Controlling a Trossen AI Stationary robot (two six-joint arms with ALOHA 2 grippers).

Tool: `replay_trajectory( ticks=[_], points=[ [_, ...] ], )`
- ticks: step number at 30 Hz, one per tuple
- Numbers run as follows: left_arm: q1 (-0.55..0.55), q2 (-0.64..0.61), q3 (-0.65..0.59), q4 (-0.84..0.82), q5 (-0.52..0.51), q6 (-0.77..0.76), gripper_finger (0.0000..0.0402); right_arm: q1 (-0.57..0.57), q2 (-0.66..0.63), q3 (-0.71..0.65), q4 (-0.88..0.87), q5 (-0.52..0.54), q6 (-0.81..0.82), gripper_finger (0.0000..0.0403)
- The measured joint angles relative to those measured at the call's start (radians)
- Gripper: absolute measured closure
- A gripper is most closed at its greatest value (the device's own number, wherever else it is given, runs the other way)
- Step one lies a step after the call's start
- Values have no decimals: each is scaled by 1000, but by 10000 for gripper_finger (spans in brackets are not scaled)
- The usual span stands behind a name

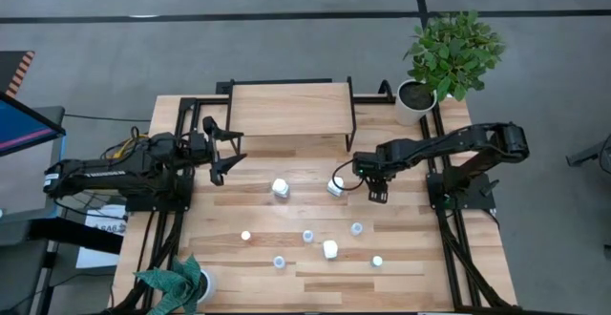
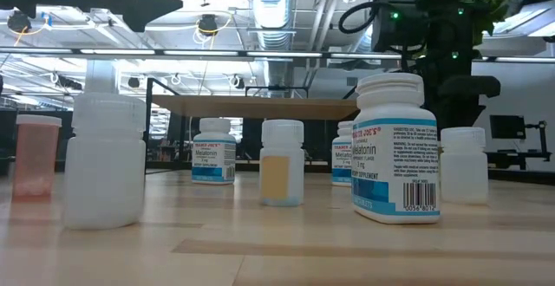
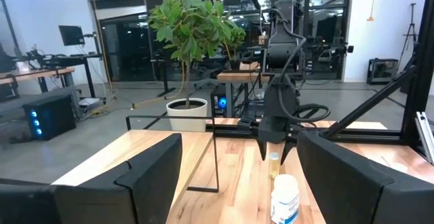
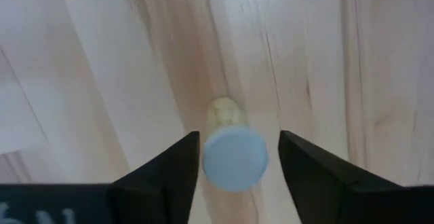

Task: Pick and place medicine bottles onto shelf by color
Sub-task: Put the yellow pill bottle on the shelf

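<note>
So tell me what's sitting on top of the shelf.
Nothing shows on the shelf: from above its light wood top is bare. The medicine bottles all stand on the table in front. The tabletop under the shelf is covered.

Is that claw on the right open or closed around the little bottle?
Open. In its wrist view the right gripper has both fingers standing apart from the blue-capped bottle, with bare wood showing on each side.

The front bottle (image 2: pixel 395 150) in the low view reads "TRADER JOE'S" and "Melatonin" — with "DIETARY SUPPLEMENT" and a barcode below. A farther bottle (image 2: pixel 213 152) carries the same brand and "Melatonin" — smaller print unreadable.
</note>
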Motion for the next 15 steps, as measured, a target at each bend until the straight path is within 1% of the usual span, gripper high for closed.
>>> replay_trajectory(
  ticks=[10,12,15],
  points=[
    [0,0,0,-9,0,0,120,0,5,12,4,0,1,291],
    [0,0,0,-14,0,0,120,0,5,39,0,0,-3,302],
    [0,0,0,-23,0,0,120,0,5,100,-24,0,-40,303]
  ],
)
